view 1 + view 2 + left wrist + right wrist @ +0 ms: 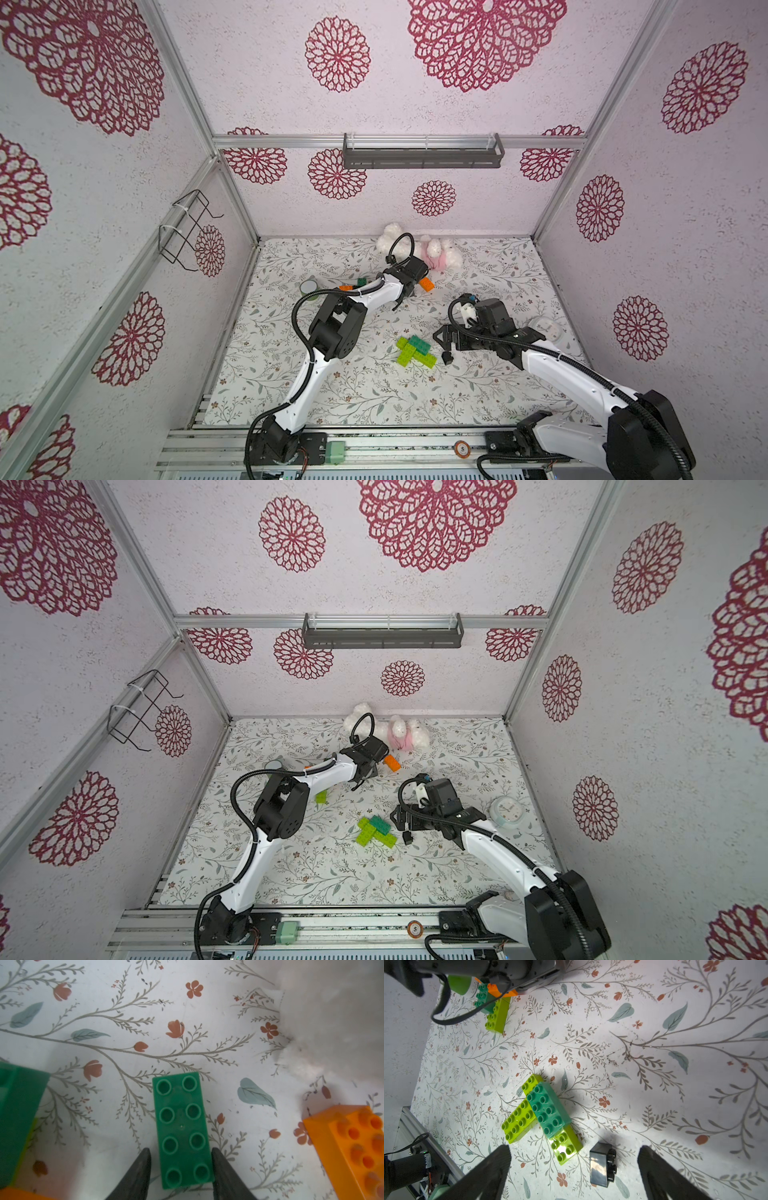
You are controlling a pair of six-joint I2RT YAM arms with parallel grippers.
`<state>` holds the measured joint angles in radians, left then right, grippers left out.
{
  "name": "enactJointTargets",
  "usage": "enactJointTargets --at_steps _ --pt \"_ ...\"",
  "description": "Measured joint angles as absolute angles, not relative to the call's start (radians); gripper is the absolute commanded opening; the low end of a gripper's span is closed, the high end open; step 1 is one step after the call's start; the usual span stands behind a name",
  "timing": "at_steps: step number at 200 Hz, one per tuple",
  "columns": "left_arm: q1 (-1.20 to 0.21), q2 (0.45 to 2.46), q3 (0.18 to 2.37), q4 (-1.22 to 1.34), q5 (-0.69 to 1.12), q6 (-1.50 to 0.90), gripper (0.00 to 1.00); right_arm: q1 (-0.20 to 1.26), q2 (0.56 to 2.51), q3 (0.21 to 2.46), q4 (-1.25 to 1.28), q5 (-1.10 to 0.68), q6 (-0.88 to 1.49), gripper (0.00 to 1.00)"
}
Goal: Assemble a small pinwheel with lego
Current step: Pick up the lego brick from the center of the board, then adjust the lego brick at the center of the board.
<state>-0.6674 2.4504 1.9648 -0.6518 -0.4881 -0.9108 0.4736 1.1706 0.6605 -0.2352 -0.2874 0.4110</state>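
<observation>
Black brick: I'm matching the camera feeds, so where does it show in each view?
Top view: black brick just beside the green brick cluster.
Top view: same spot, beside the cluster.
Left wrist: not in it.
Right wrist: lying on its side ahead of the open right gripper, near the cluster.
Shared landmark: the green brick cluster.

Glossy plastic dark green brick (182, 1130), shiny black brick (600, 1165), fluffy plush toy (440, 251), matt printed table cover (374, 395)

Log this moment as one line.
left gripper: closing, astride dark green brick | right gripper: open, near black brick | lime-and-green assembly: apart from both grippers
</observation>
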Motion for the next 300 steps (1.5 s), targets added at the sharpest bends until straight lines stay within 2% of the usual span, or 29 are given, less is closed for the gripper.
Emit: enactJointTargets --at_steps 39,76,133,166,197,209,229,250,274,300 --pt "-0.667 2.455 1.972 -0.657 -0.498 -0.919 0.43 0.474 1.171 0.661 -0.235 -0.294 0.411 0.97" --pt "-0.665 2.461 1.982 -0.661 -0.501 -0.918 0.34 0.474 1.170 0.661 -0.236 -0.294 0.411 0.97" --pt "-0.664 2.442 1.939 -0.605 -0.496 -0.881 0.32 0.482 1.168 0.661 -0.246 -0.294 0.411 0.93" --pt "-0.661 2.338 1.792 -0.505 -0.440 -0.812 0.30 0.533 1.169 0.661 -0.260 -0.290 0.413 0.90" --pt "-0.658 2.115 1.596 -0.358 -0.353 -0.740 0.30 0.611 1.171 0.661 -0.267 -0.281 0.439 0.84" --pt "-0.657 2.009 1.522 -0.298 -0.321 -0.720 0.30 0.634 1.172 0.661 -0.266 -0.274 0.449 0.79" --pt "-0.655 1.813 1.380 -0.195 -0.271 -0.685 0.30 0.662 1.175 0.660 -0.265 -0.261 0.475 0.56" --pt "-0.653 1.617 1.204 -0.090 -0.216 -0.637 0.31 0.687 1.192 0.660 -0.256 -0.250 0.503 0.41" --pt "-0.651 1.401 0.970 -0.006 -0.123 -0.571 0.31 0.733 1.245 0.660 -0.244 -0.228 0.532 0.30" --pt "-0.651 1.192 0.772 -0.005 -0.091 -0.529 0.31 0.794 1.316 0.660 -0.228 -0.210 0.560 0.25"
